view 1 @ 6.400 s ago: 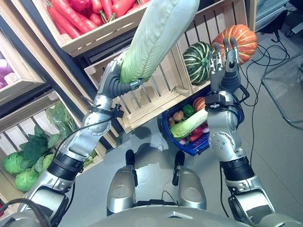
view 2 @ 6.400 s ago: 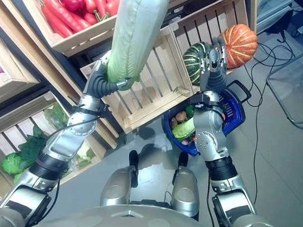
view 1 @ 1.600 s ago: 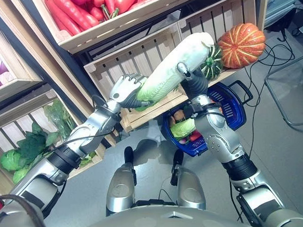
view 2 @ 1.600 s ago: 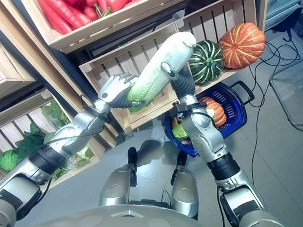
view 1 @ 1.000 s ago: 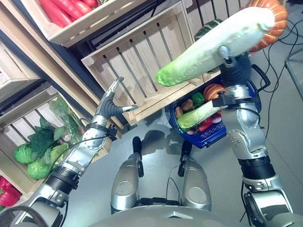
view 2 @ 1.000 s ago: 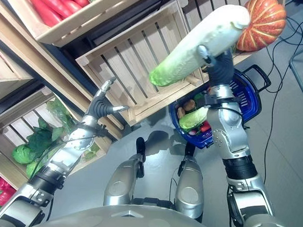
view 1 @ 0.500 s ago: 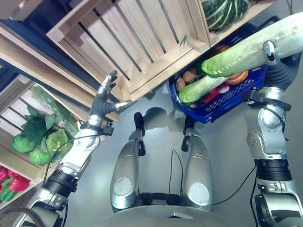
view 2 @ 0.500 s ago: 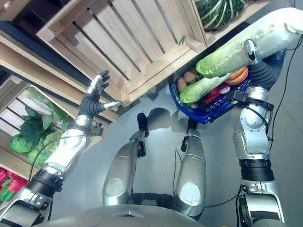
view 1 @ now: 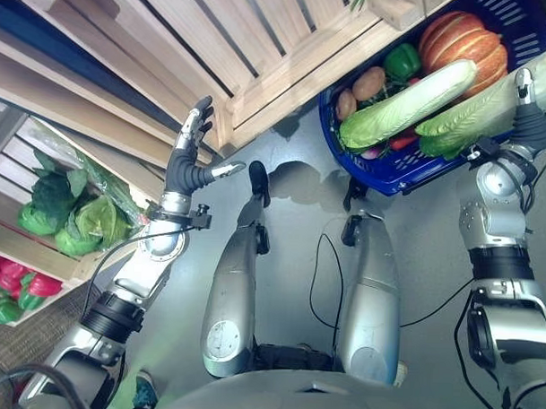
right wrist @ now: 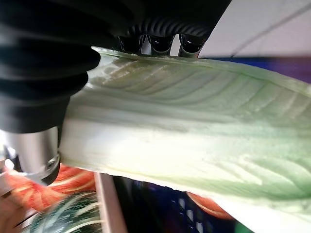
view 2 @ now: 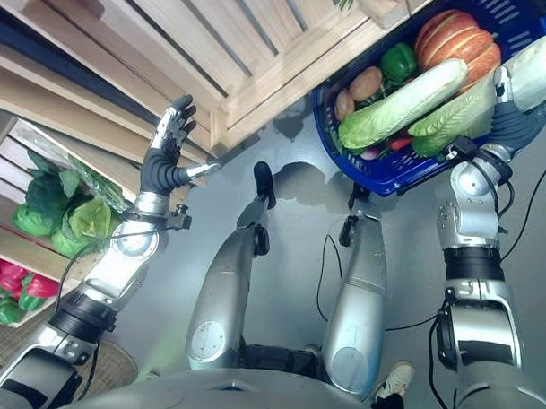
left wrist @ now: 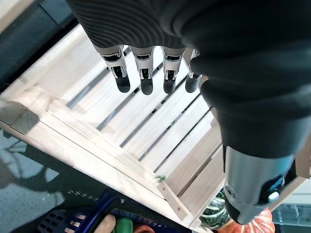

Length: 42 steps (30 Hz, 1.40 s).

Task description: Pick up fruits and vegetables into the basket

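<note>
No readable writing. Right hand clasps a napa cabbage over the blue basket; left hand raised, fingers straight, empty, beside wooden crate.

left hand spread, right hand gripping.

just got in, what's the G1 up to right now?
It is loading produce into the blue basket. The right hand is shut on a napa cabbage, holding it over the basket's edge. The basket already holds another cabbage, a small pumpkin, a green pepper and a potato. The left hand is open and empty, raised by the wooden crate.
</note>
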Motion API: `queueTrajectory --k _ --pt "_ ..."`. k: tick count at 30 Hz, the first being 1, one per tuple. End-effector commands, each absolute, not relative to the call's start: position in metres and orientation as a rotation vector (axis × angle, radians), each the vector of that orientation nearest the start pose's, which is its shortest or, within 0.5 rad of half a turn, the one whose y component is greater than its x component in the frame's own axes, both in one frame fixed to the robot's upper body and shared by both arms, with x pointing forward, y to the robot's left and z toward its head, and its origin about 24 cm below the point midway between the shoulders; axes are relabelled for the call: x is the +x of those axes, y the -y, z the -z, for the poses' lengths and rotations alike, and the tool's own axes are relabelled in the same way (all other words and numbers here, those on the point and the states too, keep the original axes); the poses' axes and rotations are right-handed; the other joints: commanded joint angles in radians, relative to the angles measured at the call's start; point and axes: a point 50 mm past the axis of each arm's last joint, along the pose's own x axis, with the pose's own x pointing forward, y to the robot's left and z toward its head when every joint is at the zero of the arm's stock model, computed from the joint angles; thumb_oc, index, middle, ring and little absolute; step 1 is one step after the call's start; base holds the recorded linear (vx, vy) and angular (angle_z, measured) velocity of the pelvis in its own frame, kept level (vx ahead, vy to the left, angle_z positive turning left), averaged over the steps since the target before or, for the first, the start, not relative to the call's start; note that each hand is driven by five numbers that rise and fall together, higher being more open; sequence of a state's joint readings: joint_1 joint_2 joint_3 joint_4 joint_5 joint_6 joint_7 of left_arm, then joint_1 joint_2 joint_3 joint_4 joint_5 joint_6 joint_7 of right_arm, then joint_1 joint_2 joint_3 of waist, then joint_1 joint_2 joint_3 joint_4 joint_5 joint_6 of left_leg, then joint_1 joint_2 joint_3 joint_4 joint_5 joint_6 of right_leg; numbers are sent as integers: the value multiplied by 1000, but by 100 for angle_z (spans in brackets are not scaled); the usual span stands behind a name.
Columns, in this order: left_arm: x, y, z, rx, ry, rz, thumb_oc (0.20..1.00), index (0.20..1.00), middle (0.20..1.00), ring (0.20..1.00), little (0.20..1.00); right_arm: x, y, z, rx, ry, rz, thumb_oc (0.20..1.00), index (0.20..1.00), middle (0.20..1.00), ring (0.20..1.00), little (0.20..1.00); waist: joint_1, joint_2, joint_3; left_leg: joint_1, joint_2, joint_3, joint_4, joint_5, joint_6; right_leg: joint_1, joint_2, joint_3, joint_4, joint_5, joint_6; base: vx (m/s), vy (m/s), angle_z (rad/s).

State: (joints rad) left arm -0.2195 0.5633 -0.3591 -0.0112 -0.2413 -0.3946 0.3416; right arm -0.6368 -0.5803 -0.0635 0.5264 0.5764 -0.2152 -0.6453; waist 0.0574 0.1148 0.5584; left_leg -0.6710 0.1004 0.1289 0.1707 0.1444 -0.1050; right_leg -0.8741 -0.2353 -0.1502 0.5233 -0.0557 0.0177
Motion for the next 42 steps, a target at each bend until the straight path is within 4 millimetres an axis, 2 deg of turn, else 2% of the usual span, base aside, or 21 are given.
queueTrajectory --k 1,5,9,12,15,17,18,21,24,32,38,42 --pt "261 -151 -141 141 615 139 1000 1000 1000 1000 1000 336 323 -198 260 437 715 200 200 200 200 200 0 94 -38 -107 10 -21 165 -83 12 21 -25 -11 -31 39 74 5 -68 14" --pt "263 -147 -147 154 641 161 1000 1000 1000 1000 1000 350 327 -196 357 376 618 200 200 200 200 200 27 112 -38 -155 1 -37 192 -87 21 -30 -38 -16 6 32 69 11 -68 11" --pt "265 -145 -151 156 656 170 1000 1000 1000 1000 1000 363 323 -195 339 298 538 200 200 200 200 200 45 125 -38 -189 -10 -52 219 -92 30 -66 -41 -13 36 27 64 22 -55 21" --pt "266 -146 -153 161 660 180 1000 1000 1000 1000 1000 367 324 -186 375 213 514 200 200 200 200 200 53 126 -38 -207 -14 -60 236 -97 34 -82 -43 -13 51 22 61 18 -31 7" --pt "267 -145 -156 169 670 205 1000 1000 1000 1000 1000 369 331 -161 489 61 498 200 200 200 200 200 69 131 -38 -233 -21 -73 257 -105 43 -102 -49 -14 70 20 59 23 -49 7" --pt "268 -146 -157 169 671 211 1000 1000 1000 1000 1000 366 336 -154 461 10 531 200 200 200 200 200 74 131 -38 -238 -24 -79 264 -108 45 -105 -50 -14 74 21 58 15 -8 12" --pt "267 -145 -157 170 671 216 1000 1000 1000 1000 1000 365 338 -152 454 5 555 1000 1000 1000 1000 1000 77 132 -38 -241 -26 -83 269 -110 48 -107 -51 -15 78 21 57 13 -6 10" --pt "267 -146 -158 179 671 226 1000 1000 1000 1000 1000 362 343 -148 392 -5 623 1000 1000 1000 1000 1000 81 127 -38 -241 -28 -88 277 -114 52 -101 -51 -19 78 24 57 4 -10 6" --pt "265 -145 -157 183 672 232 1000 1000 1000 1000 1000 358 347 -157 268 55 752 1000 1000 1000 1000 1000 81 119 -38 -235 -28 -93 279 -118 57 -90 -51 -23 75 26 59 0 0 0" --pt "262 -148 -149 169 652 216 1000 1000 1000 1000 1000 346 345 -159 264 186 990 1000 1000 1000 1000 1000 65 94 -38 -164 -19 -81 243 -116 51 -8 -47 -38 25 47 74 -22 78 -1" --pt "258 -152 -138 177 620 194 1000 1000 1000 1000 1000 329 335 -152 224 305 1091 1000 1000 1000 1000 1000 37 58 -38 -69 -13 -64 201 -117 45 95 -36 -48 -34 71 85 -30 85 -7" --pt "255 -160 -130 180 582 155 1000 1000 1000 1000 1000 314 310 -158 142 473 1044 1000 1000 1000 1000 1000 7 18 -38 29 -5 -51 172 -125 44 196 -23 -46 -90 81 92 -17 104 -7"
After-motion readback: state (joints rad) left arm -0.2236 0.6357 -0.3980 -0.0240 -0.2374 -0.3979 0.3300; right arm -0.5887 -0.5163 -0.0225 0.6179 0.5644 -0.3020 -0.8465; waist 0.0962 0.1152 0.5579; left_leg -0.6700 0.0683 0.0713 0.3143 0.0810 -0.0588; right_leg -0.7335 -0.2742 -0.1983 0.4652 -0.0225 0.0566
